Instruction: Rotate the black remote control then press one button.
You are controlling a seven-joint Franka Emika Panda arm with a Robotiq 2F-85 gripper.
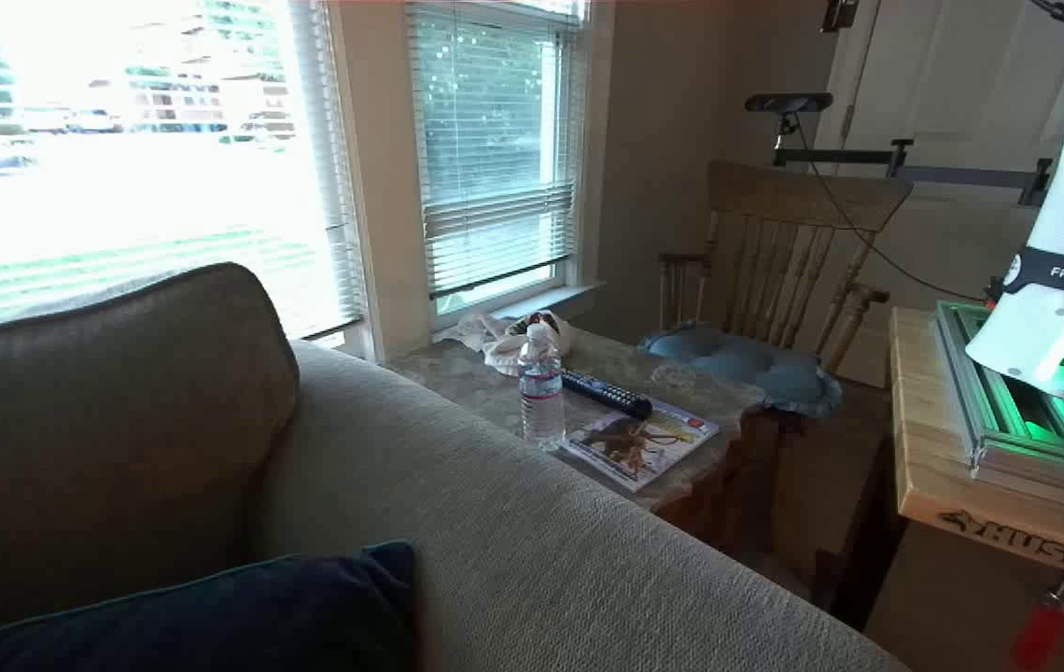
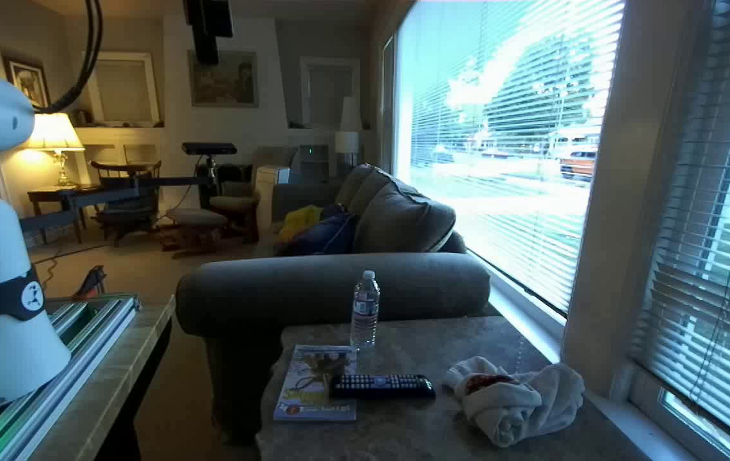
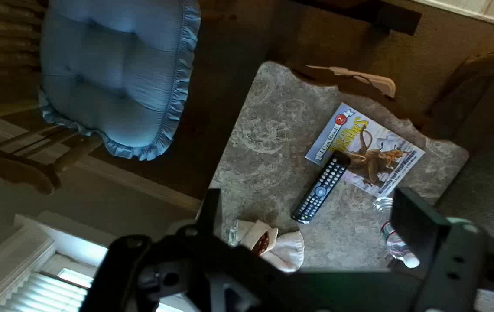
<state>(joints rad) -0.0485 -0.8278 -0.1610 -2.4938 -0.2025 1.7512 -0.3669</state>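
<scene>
The black remote control [image 3: 320, 190] lies flat on the small stone-patterned table [image 3: 251, 151], its button side up. One end of it rests on the edge of the picture-covered magazine [image 3: 372, 151]. Both exterior views show the remote [image 1: 621, 394] [image 2: 382, 386] as well. High above the table, my gripper [image 3: 307, 197] stands open in the wrist view, its dark fingers [image 3: 416, 216] far apart. Nothing is held between them, and the remote shows below through the gap.
A clear plastic bottle [image 2: 365, 314] stands upright beside the magazine, close to the sofa arm [image 2: 333, 282]. A bundled white cloth [image 2: 512, 403] sits beyond the remote's other end, on the window side. A chair with a blue cushion [image 3: 117, 73] stands beside the table.
</scene>
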